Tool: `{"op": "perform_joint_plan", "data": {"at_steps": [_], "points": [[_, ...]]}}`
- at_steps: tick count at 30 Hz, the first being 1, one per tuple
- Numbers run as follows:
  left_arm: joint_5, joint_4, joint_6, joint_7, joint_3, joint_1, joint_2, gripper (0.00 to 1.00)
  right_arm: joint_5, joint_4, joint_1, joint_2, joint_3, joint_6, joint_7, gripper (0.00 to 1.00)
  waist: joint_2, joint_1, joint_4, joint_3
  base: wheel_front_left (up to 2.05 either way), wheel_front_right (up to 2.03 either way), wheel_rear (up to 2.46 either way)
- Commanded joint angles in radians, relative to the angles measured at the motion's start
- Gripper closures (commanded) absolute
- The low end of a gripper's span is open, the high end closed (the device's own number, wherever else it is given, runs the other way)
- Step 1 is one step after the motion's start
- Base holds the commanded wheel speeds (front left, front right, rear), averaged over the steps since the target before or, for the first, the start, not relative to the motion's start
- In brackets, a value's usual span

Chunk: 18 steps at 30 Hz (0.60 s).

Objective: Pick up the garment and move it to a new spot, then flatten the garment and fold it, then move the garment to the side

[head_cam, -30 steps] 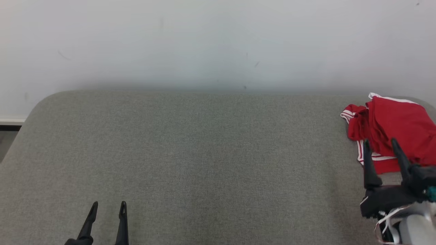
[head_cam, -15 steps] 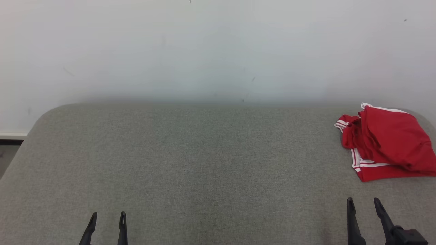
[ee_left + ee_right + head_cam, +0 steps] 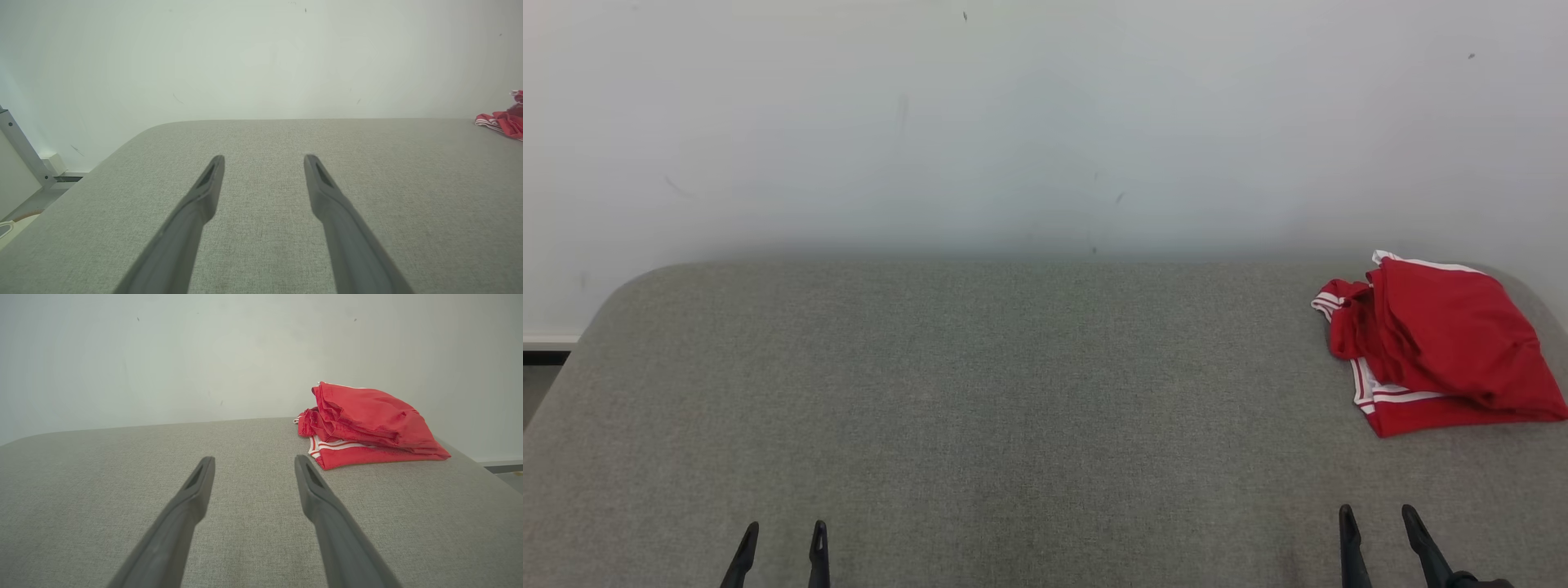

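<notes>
A grey fabric-covered surface with rounded corners stands against a plain pale wall

Left jaws wide apart and empty, right jaws the same, fingers pointing forward

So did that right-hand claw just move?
Yes. The right gripper has drawn back off the red garment toward the near edge of the table.

Head high, wrists low, shared garment
</notes>
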Motion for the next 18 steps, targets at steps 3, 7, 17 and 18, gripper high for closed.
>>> {"op": "perform_joint_plan", "data": {"at_steps": [3,7,17,18], "points": [[-0.004,-0.004,-0.001,-0.002,-0.001,-0.001,0.001,0.00,0.005,0.002,0.000,0.001,0.004,-0.002,0.000,0.00,0.0000,0.0000,0.001,-0.002,0.00,0.00,0.00],[-0.010,-0.011,0.003,-0.002,-0.004,0.010,-0.004,0.00,0.001,0.000,0.000,0.002,0.014,-0.002,0.000,0.00,0.0000,0.0000,0.003,-0.004,0.00,0.00,0.00],[-0.023,0.002,0.002,-0.002,0.002,0.013,-0.009,0.00,0.013,0.012,-0.004,0.002,0.046,-0.002,0.000,0.00,0.0000,0.0000,0.003,-0.005,0.00,0.00,0.00],[-0.024,0.003,0.001,-0.002,0.001,0.013,-0.009,0.00,0.014,0.014,-0.004,0.002,0.049,-0.002,0.000,0.00,0.0000,0.0000,0.003,-0.005,0.00,0.00,0.00]]}}
